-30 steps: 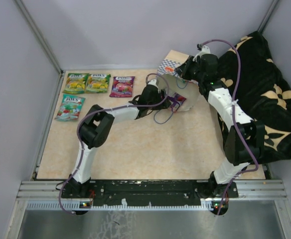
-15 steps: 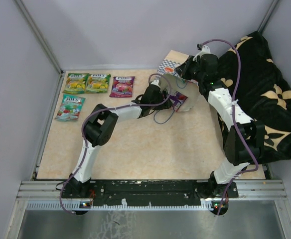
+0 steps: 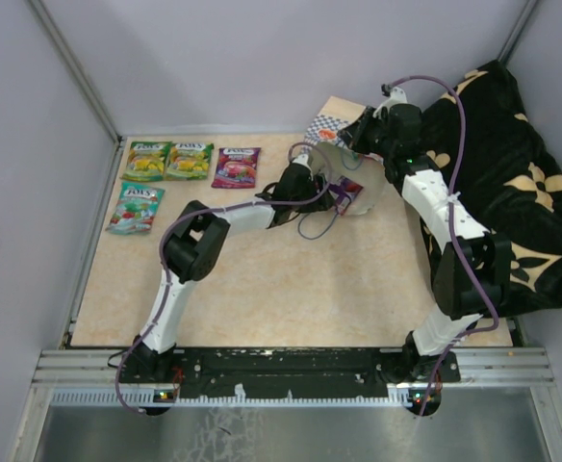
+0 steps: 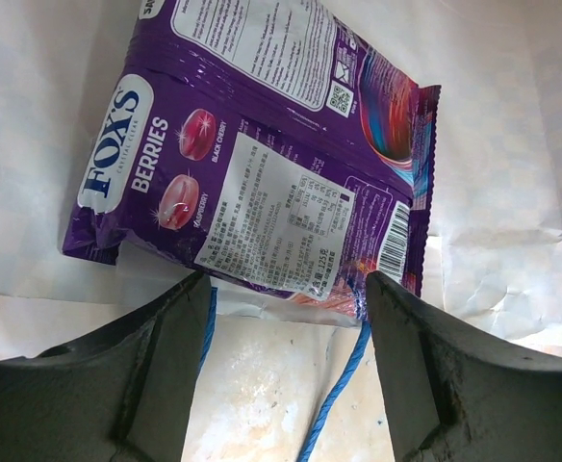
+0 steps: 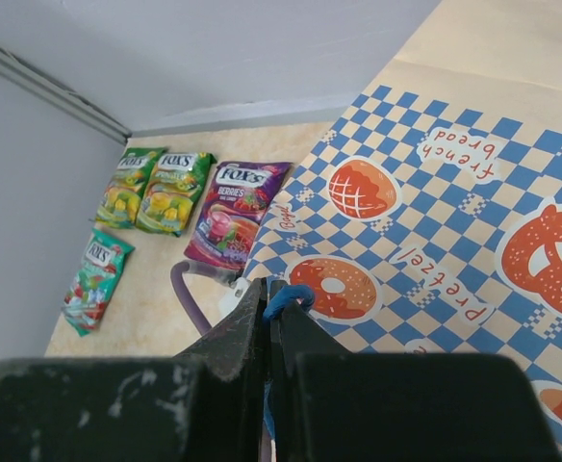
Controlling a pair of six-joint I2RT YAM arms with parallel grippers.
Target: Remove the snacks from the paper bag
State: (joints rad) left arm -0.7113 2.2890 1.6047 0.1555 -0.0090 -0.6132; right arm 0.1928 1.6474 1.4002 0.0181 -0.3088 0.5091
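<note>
The purple FOX'S Berries pouch (image 4: 262, 164) lies inside the paper bag (image 5: 473, 192) near the tabletop's (image 3: 291, 279) far right corner, just beyond my released left pincer (image 4: 286, 289). Closing could nip paper or the blue cord (image 4: 342, 390) too. My right pincer (image 5: 271, 298), clenched on the cord handle (image 5: 286, 296), might slip.

Snacks on the table (image 3: 291, 289), 4 counted: first green-yellow pouch (image 3: 146, 161), second green-yellow pouch (image 3: 189, 161), 1 purple pouch (image 3: 236, 166), 1 teal pouch (image 3: 135, 207). Paper bag (image 3: 331, 125): 1. In it, 1 purple BERRIES pouch (image 4: 252, 154). A reddish edge under it may be another pouch, but the left wrist view is unclear. Confirmed pouches: 5. Black cloth (image 3: 512, 192): 1. Arms, 2: left arm (image 3: 180, 289), right arm (image 3: 445, 217).
</note>
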